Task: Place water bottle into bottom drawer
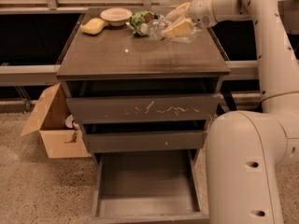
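Note:
The water bottle (158, 28), clear and crinkly, lies on its side between my gripper's fingers at the back right of the cabinet top (140, 55). My gripper (175, 20) is shut on the water bottle and holds it just above the top, beside the green bag. The bottom drawer (147, 183) is pulled open at floor level, with a bare grey floor inside. It is well below and in front of the gripper.
A white bowl (116, 15), a yellow sponge (93, 25) and a green bag (141, 18) sit at the back of the top. The scratched top drawer (145, 108) and the middle drawer (145, 141) are slightly open. A cardboard box (51, 125) stands on the left. My base (247, 167) stands right of the open drawer.

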`<state>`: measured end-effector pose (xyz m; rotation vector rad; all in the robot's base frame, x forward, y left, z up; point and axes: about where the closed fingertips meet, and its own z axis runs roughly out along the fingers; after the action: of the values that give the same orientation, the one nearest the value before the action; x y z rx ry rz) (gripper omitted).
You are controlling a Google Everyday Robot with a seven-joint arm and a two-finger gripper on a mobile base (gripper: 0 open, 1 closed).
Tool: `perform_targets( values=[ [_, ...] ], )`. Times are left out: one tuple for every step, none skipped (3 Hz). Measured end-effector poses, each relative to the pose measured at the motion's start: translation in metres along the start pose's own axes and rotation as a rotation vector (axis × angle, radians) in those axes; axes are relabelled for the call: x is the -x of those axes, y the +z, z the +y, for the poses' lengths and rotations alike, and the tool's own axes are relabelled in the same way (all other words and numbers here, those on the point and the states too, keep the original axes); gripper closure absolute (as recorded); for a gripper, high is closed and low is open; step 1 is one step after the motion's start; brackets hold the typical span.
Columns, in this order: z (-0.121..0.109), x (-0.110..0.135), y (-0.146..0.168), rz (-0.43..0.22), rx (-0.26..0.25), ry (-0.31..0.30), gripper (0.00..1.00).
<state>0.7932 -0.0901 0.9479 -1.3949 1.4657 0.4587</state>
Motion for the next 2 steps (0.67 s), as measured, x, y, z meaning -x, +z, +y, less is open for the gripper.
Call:
perform_targets(
  values=[
    [0.0005, -0.0006, 0.0012, 0.001, 0.002, 0.002, 1.00],
    [0.0089, -0.0053, 0.0005, 0.017, 0.026, 0.027, 1.00]
  ],
)
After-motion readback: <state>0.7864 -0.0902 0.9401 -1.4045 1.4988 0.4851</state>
